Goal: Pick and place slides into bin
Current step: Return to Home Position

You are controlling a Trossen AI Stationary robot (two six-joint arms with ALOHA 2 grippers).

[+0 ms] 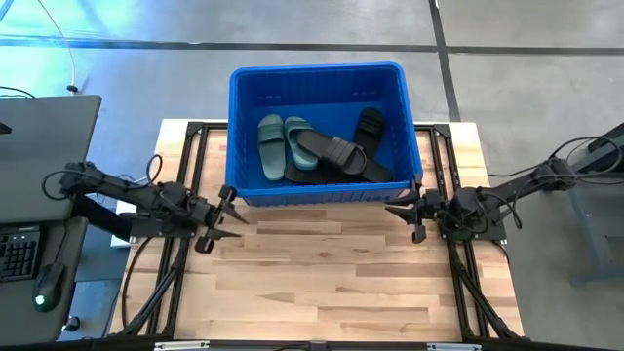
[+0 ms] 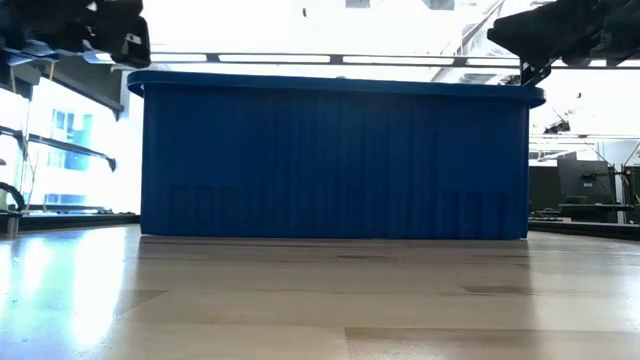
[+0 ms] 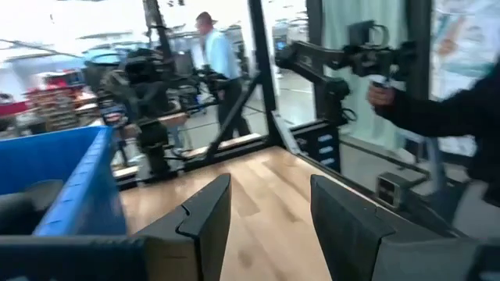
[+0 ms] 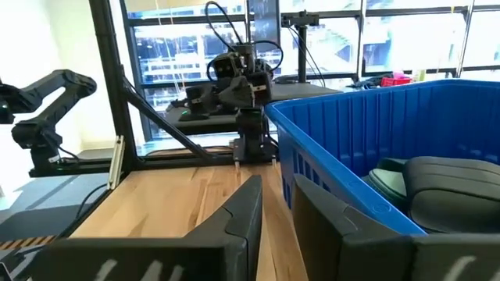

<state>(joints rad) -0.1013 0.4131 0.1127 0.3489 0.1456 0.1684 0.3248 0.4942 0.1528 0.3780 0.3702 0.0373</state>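
The blue bin (image 1: 322, 132) stands at the table's far middle. Inside it lie two sage green slides (image 1: 273, 146) at the left and several black slides (image 1: 341, 156) across the middle and right, resting on the bin's floor and on each other. My left gripper (image 1: 231, 216) is open and empty above the table, near the bin's near left corner. My right gripper (image 1: 402, 211) is open and empty near the bin's near right corner. The bin's wall shows in the left wrist view (image 3: 70, 187) and, with slides inside, in the right wrist view (image 4: 367, 148).
Bare wooden tabletop (image 1: 331, 283) lies in front of the bin. A keyboard and mouse (image 1: 29, 263) sit on a desk off the table's left. A person (image 3: 215, 58) stands in the room beyond, and a dark sleeve (image 3: 445, 109) shows nearby.
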